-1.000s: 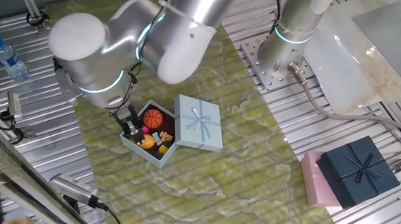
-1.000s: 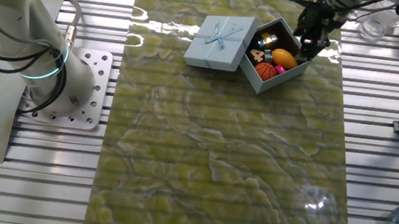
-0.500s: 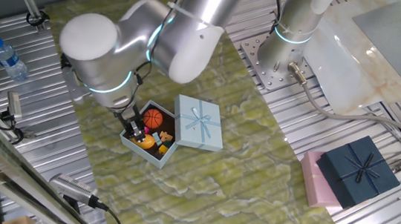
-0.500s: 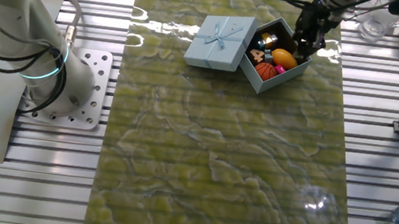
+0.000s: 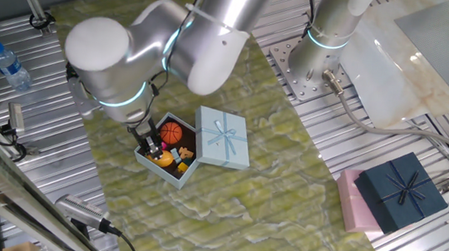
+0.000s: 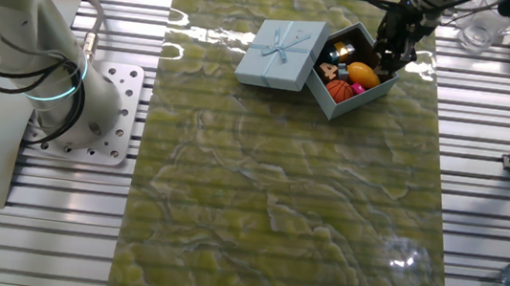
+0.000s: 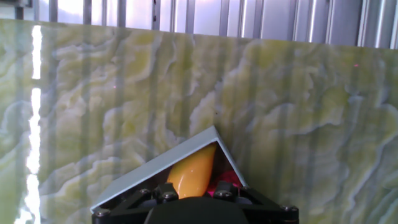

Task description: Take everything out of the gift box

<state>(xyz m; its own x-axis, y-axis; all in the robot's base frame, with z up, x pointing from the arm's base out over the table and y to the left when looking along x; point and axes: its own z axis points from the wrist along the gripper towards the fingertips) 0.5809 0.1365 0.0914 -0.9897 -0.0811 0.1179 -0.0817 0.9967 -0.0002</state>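
Claw [image 5: 150, 144] hangs inside the gift box [image 5: 171, 172] at its corner by the mango-like fruit [image 6: 363, 74]; whether its fingers are spread or pinching I cannot tell, the hand view hiding them. If they close off-centre, the smooth fruit could squirt aside, or a finger could catch the thin wall and drag the light box across the bench [image 6: 276, 213]. Inside also lie an orange basketball [image 5: 172, 132], a magenta piece [image 6: 358, 88] and small yellow-orange bits. The matching lid [image 5: 223, 138] rests just beside the box.
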